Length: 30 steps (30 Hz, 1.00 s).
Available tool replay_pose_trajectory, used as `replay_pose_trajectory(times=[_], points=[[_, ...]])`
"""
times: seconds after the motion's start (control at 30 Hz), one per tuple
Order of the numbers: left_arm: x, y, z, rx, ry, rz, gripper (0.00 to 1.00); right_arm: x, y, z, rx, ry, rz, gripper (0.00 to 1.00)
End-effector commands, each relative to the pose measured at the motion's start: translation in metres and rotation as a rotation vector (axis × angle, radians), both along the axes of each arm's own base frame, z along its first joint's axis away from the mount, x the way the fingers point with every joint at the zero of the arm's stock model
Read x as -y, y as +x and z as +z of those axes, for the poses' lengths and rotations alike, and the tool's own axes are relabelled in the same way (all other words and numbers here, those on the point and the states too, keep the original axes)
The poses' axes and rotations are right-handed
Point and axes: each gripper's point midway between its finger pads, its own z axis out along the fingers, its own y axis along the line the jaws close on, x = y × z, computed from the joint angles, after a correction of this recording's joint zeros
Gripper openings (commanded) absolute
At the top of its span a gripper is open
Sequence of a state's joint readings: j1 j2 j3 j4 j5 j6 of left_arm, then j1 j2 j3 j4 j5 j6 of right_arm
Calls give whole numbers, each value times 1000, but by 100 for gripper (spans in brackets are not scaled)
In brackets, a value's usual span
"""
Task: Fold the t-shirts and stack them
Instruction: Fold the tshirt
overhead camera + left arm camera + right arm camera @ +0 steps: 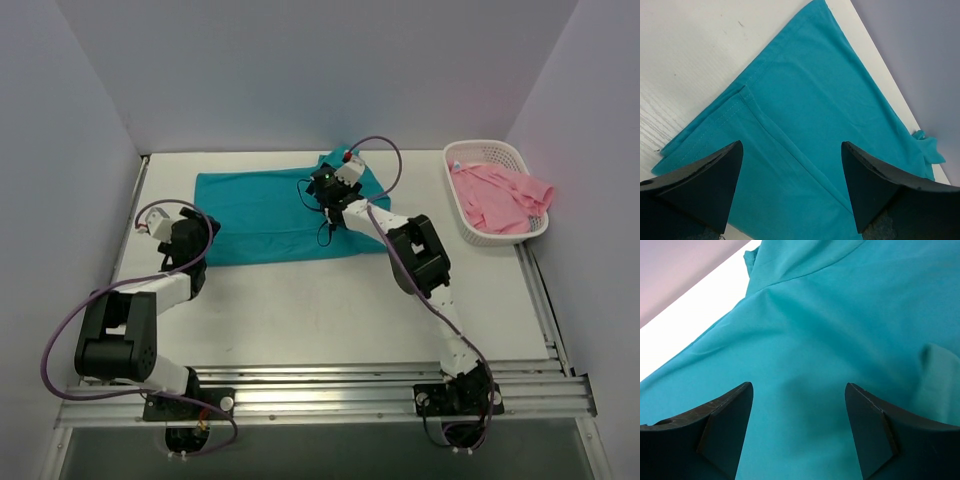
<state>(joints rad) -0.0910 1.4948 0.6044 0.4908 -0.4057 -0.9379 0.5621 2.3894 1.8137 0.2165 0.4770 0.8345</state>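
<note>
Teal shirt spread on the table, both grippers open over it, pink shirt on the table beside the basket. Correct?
Wrong on one count: the top external view shows the pink shirt in the basket, not beside it. The teal shirt is spread on the table, left gripper and right gripper open over it.

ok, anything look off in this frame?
Nothing serious. The pink t-shirt hangs over the right rim of the white basket, and the teal t-shirt has a small crumpled corner at its far right edge.
</note>
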Motion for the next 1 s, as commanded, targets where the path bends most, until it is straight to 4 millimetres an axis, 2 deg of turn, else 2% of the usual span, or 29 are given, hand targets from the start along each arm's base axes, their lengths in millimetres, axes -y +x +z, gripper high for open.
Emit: replay_pose_trajectory(times=[0.0,0.03,0.07,0.13,0.17,0.23,0.27,0.33,0.47,0.5,0.53,0.57,0.6,0.63,0.67,0.73,0.77,0.87,0.93,0.97], points=[[2,8,21,67,11,-15,88,-8,28,28,85,21,25,71],[2,7,23,72,14,-14,88,-8,31,38,107,26,30,72],[1,6,25,75,20,-13,88,-5,35,57,146,34,27,74],[1,5,35,94,24,-13,88,0,38,76,183,41,25,75],[1,5,38,98,30,-17,88,5,42,98,223,57,19,76],[2,6,50,119,32,-24,88,14,46,120,266,44,23,77],[2,6,53,122,34,-30,88,18,49,144,326,54,19,78],[4,6,61,129,32,-39,88,23,53,167,398,23,21,80],[7,2,73,143,34,-59,87,26,56,207,439,16,45,82],[7,-1,77,149,36,-60,87,31,53,215,436,14,23,82],[6,-3,80,152,40,-56,87,35,47,207,397,22,7,82],[6,-5,81,151,45,-58,87,42,38,223,403,41,-11,82],[5,-8,85,157,45,-54,87,47,32,220,385,47,-29,82],[5,-9,87,160,45,-54,87,56,20,194,320,43,-60,82],[5,-11,87,161,47,-57,87,63,9,205,324,61,-76,82],[6,-13,90,169,43,-65,87,71,-7,186,270,64,-92,82],[7,-13,89,166,41,-67,87,75,-19,170,229,73,-98,82],[10,-14,87,167,29,-80,87,82,-43,135,121,70,-110,81],[13,-13,85,165,23,-94,87,80,-55,126,95,73,-99,81],[15,-12,85,167,18,-101,87,80,-63,111,64,68,-89,81]])
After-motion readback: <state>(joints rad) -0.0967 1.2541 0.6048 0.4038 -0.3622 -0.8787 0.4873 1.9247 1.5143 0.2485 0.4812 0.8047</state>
